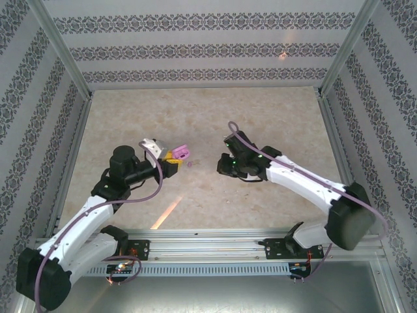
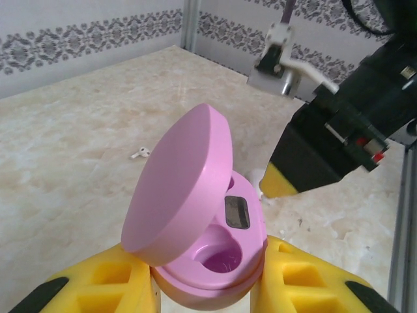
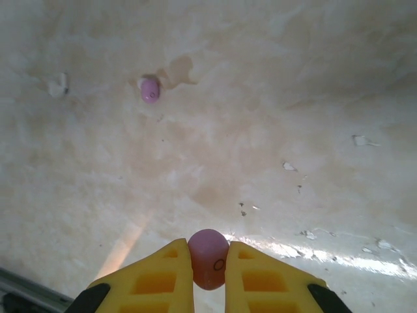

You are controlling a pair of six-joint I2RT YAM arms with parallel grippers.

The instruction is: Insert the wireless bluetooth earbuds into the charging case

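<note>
My left gripper (image 2: 205, 253) is shut on the purple charging case (image 2: 218, 287), and in the top view it (image 1: 171, 157) holds the case (image 1: 178, 153) left of the table's centre. The case's lid (image 2: 182, 189) stands open over an empty well (image 2: 225, 257). My right gripper (image 3: 208, 253) is shut on a pale purple earbud (image 3: 208, 257), well above the table. In the top view the right gripper (image 1: 223, 167) hangs a short way right of the case. A second purple earbud (image 3: 150, 91) lies loose on the table (image 1: 190, 164) between the two grippers.
A small white earbud (image 2: 139, 153) lies on the marble tabletop beyond the case. Patterned walls with metal posts (image 1: 65, 65) enclose the table on three sides. A metal rail (image 1: 208, 241) runs along the near edge by the arm bases.
</note>
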